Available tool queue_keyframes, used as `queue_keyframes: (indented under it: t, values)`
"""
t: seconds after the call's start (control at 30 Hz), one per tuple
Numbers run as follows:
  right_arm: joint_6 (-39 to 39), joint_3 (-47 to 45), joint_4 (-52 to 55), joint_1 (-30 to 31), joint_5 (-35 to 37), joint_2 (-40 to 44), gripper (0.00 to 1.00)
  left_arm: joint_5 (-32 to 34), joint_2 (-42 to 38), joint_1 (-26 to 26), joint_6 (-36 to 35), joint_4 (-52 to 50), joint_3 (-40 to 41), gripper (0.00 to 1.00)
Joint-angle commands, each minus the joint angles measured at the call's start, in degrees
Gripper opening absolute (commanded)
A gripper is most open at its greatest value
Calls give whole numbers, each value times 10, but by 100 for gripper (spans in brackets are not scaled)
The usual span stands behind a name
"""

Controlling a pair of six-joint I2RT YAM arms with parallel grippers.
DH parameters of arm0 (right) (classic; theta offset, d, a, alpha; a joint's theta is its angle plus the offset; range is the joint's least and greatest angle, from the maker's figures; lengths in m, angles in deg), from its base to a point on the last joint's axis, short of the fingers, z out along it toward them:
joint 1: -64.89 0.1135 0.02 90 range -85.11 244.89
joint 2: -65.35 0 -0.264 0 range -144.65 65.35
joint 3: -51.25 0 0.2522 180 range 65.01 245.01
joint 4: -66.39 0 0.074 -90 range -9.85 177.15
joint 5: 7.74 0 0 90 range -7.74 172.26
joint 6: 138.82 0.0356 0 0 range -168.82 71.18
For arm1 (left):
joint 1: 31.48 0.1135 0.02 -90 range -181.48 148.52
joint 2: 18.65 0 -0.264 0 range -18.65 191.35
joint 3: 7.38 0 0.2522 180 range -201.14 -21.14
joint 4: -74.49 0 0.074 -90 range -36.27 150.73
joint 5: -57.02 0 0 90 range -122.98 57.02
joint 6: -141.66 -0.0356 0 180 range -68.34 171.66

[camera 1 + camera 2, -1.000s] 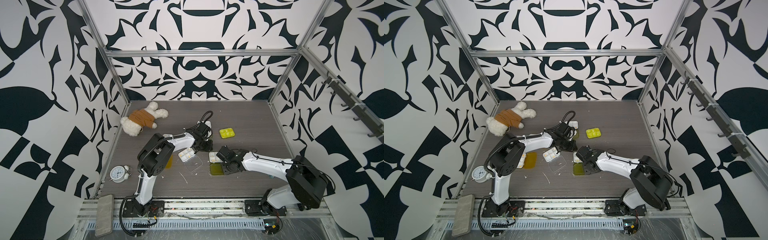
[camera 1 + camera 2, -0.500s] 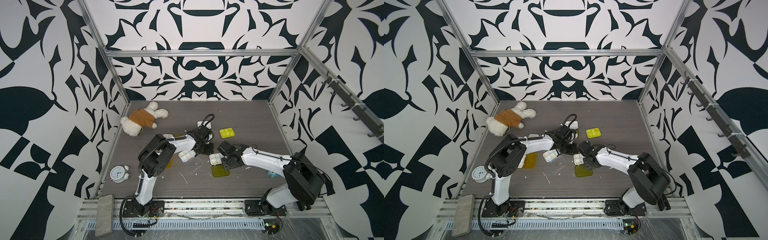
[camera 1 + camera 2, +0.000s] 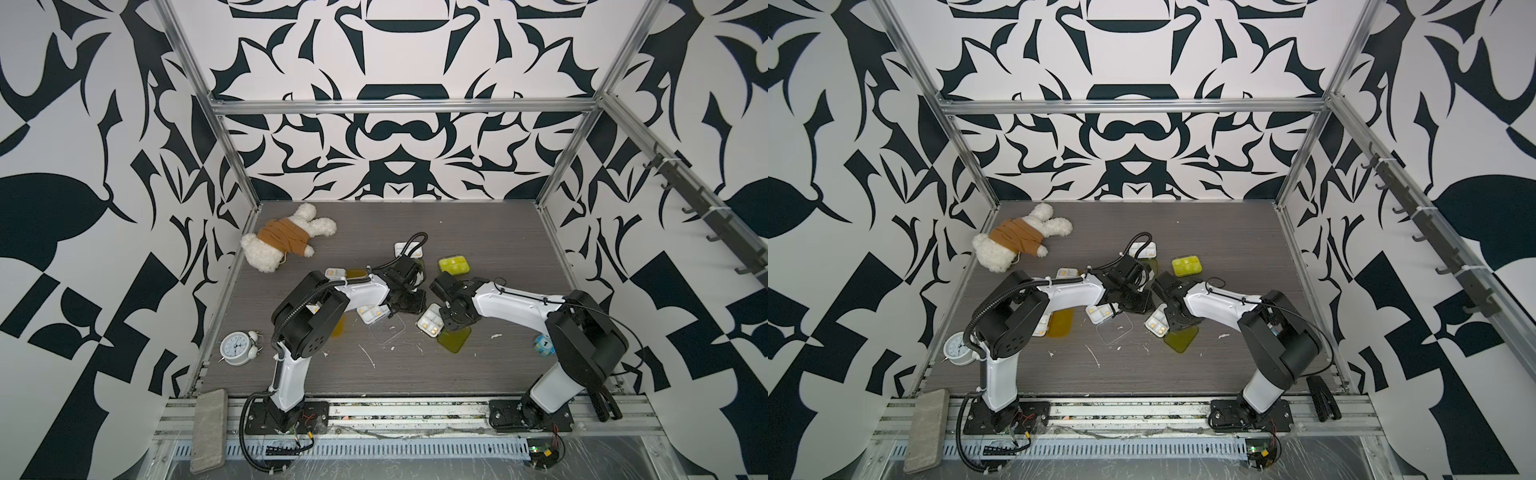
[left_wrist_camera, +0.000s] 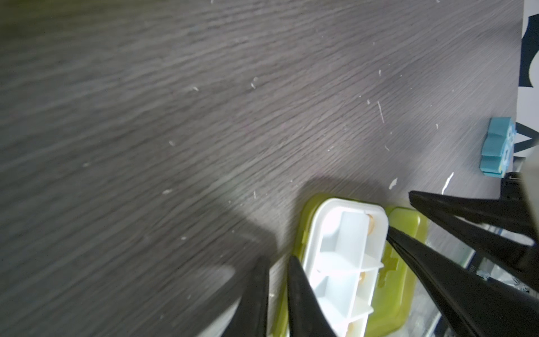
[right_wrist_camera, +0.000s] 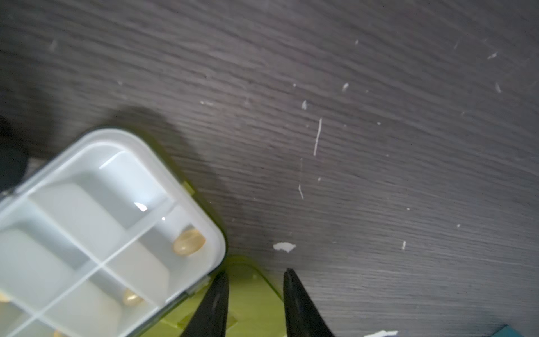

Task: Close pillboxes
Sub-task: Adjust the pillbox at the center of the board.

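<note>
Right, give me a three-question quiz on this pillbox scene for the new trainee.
1. True or false: the pillbox lying apart, beyond the right gripper, is shut.
2. The open lid at that gripper's fingertips is: A amber, B clear, C yellow-green.
3. What lies in the white tray beside that lid?
Key: 1 true; 2 C; 3 yellowish pills.

Top views bright, evenly lit, sharp. Wrist views blurred; glare on pillbox tray point(image 5: 96, 143), soft shadow on tabletop point(image 5: 379, 175).
</note>
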State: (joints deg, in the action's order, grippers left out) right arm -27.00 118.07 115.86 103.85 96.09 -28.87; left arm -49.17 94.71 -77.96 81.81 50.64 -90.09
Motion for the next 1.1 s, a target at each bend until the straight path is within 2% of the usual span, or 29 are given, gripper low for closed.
queue_keyframes:
  t: [0.0, 0.6, 0.87, 1.0, 1.07]
  values:
    - [-16, 28, -1, 0, 14, -3, 35, 4, -11, -9, 9, -24, 20, 17]
    - [-64, 103, -9, -27, 10, -59, 36, 6, -42, -15, 13, -27, 41, 17]
    - [-40, 80, 11, -28, -8, 28, 36, 27, -55, -15, 0, -51, 37, 17]
    - [-23, 53, 26, -52, -22, 84, 36, 29, -60, -15, -6, -63, 26, 17]
    - [-14, 26, 20, -84, -74, 103, 34, 27, -64, -15, -6, -65, 23, 17]
